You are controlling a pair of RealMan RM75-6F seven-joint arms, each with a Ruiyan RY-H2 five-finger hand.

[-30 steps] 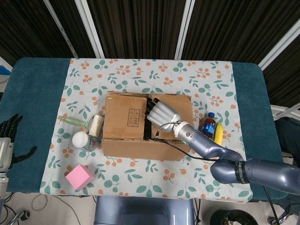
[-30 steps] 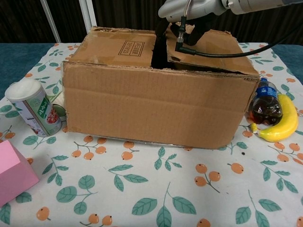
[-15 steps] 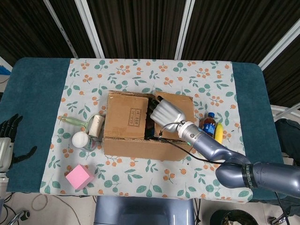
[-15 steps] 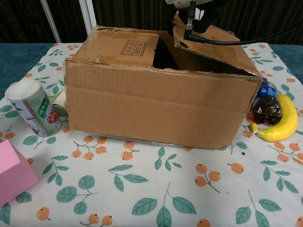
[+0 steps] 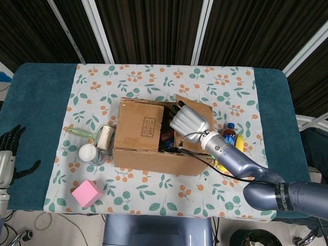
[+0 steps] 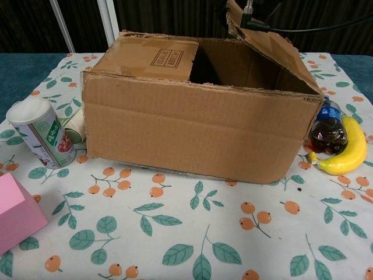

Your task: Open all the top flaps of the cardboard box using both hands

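Brown cardboard box [image 5: 154, 138] sits near the middle of a table covered by a white cloth printed with leaves and orange berries [image 5: 154, 82], laid over a teal tabletop. In the head view the robot's right hand [image 5: 187, 120] rests on the box's right-hand top flap [image 5: 197, 118], its silver back facing up and its dark fingertips [image 5: 178, 108] curled over the flap's inner edge, gripping it; the flap is raised at a slant, leaving a dark gap into the box between it and the left top flap [image 5: 142, 125], which lies flat and closed with a printed label on it. The chest view shows the same raised flap [image 6: 268, 49] tilting up toward the top edge of the frame, with a black cable [image 6: 291, 26] running past it, while the hand itself is cut off there. The left hand [image 5: 7, 148] hangs well apart from the box at the far left edge of the table, its dark fingers spread and holding nothing. Just left of the box lie a lint roller with a pale green handle [image 5: 95, 136] and a white cylindrical can with a red-and-green label [image 6: 41, 131]; a pink block [image 5: 86, 193] stands nearer the front edge. On the box's right side, a small cola bottle with a blue cap [image 6: 325, 128] and a yellow banana [image 6: 348, 153] lie touching each other.
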